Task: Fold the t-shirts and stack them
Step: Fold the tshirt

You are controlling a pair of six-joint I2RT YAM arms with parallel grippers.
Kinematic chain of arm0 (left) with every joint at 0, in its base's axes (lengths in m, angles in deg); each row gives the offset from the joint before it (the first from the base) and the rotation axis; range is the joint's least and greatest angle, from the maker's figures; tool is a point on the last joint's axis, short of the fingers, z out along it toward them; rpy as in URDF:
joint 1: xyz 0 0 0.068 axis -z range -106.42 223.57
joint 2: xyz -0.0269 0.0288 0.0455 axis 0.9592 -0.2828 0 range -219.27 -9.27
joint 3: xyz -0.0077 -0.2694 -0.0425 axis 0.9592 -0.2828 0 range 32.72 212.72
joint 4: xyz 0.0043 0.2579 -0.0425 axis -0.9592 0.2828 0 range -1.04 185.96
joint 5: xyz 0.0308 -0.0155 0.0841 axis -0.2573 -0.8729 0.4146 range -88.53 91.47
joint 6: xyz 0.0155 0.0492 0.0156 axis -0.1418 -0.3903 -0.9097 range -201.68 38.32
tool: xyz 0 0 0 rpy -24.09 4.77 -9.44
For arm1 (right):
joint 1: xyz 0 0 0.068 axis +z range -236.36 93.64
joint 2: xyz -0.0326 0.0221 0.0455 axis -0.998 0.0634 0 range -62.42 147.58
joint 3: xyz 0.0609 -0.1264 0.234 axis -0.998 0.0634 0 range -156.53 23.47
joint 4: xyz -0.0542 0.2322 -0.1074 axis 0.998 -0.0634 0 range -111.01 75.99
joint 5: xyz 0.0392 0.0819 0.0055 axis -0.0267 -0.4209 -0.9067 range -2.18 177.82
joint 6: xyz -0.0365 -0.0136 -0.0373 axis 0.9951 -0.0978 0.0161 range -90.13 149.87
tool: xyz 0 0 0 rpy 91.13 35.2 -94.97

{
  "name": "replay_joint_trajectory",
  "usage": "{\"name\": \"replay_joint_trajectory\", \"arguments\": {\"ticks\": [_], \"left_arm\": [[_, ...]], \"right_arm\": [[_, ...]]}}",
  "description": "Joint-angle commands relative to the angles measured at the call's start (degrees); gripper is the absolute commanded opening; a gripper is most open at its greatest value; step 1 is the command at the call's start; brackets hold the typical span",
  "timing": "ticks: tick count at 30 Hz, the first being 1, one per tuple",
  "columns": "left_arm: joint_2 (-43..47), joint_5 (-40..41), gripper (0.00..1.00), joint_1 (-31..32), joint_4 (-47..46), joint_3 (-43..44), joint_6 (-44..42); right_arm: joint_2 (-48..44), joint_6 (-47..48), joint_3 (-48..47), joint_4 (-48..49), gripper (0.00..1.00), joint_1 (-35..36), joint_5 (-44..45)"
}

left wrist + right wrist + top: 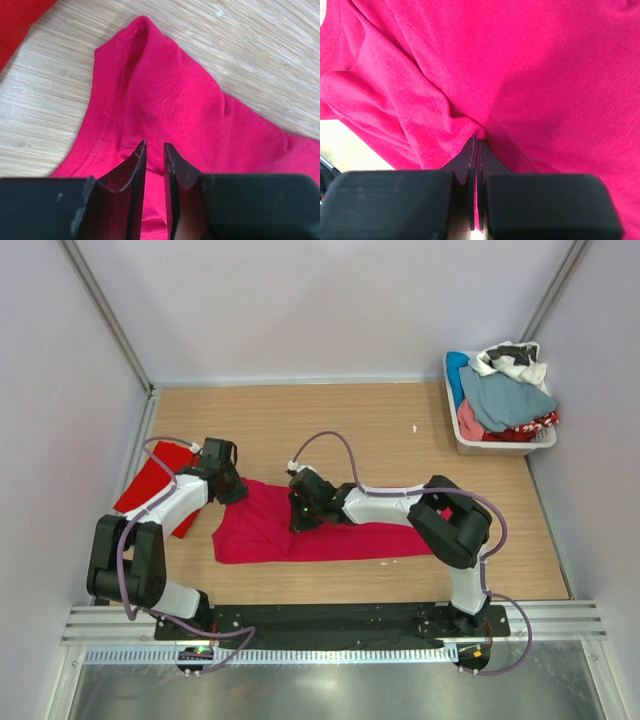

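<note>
The crimson t-shirt [340, 540] lies partly folded as a long band on the wooden table, left of centre. My left gripper [230, 487] is at its far left corner. In the left wrist view the gripper [155, 146] has its jaws almost together, with the crimson cloth [175, 95] below them. My right gripper [301, 516] is over the shirt's middle. In the right wrist view it [476, 139] is shut on a puckered fold of the crimson cloth [530, 60]. The scarlet t-shirt [148, 480] lies at the far left, partly under my left arm; it also shows in the left wrist view [17, 17].
A white basket [500, 447] with several mixed clothes stands at the back right corner. Grey walls close in the table on the left, back and right. Bare wood [480, 510] shows right of the crimson shirt.
</note>
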Motion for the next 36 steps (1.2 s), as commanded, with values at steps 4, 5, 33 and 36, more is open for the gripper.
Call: {"name": "replay_joint_trajectory", "arguments": {"ticks": [4,5,33,36], "left_arm": [[1.88,0.47,0.2,0.62,-0.02,0.84,-0.55],[1.79,0.29,0.2,0.62,0.16,1.02,-0.46],[8.62,7.05,0.26,0.62,1.47,-3.11,1.03],[13.1,9.43,0.53,0.62,2.7,-5.22,2.26]], "right_arm": [[-2.48,-0.01,-2.78,2.46,0.01,1.99,-2.07],[-2.74,0.34,-3.22,2.45,0.01,3.39,-2.33],[-6.77,2.02,-3.42,2.11,0.62,8.51,-10.69],[-12.39,2.37,0.79,0.35,0.62,4.64,-7.09]]}}
